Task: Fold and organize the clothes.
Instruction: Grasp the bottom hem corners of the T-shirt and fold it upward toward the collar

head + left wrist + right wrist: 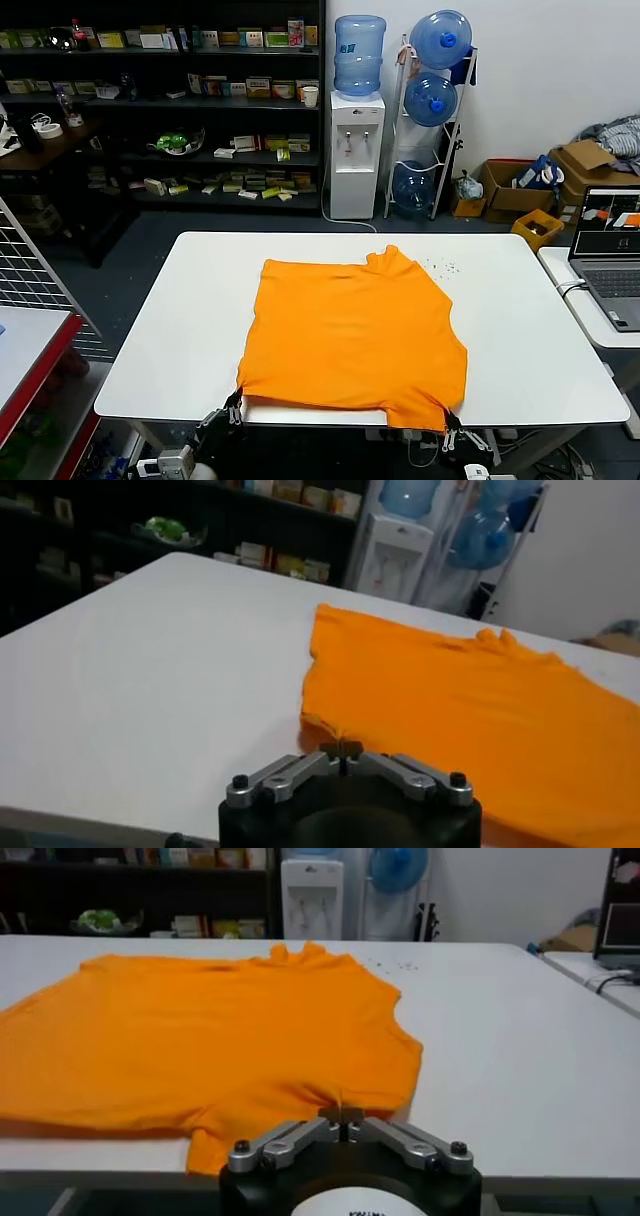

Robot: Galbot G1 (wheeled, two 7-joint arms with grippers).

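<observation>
The clothes, one bright orange T-shirt (355, 335), lie spread on the white table (170, 330), plain side up, with a side edge and a sleeve at the table's front edge. My left gripper (233, 408) is at the near left corner of the shirt (470, 700). In the left wrist view it (342, 748) is shut, with a pinch of orange fabric between its tips. My right gripper (452, 420) is at the near right corner. In the right wrist view it (342, 1113) is shut on a fold of the shirt (200, 1038) by the near sleeve.
A laptop (610, 250) sits on a side table to the right. A red-edged rack (30, 350) stands at the left. Beyond the table are a water dispenser (357, 150), bottles and dark shelves. Bare table (520, 1048) lies to both sides of the shirt.
</observation>
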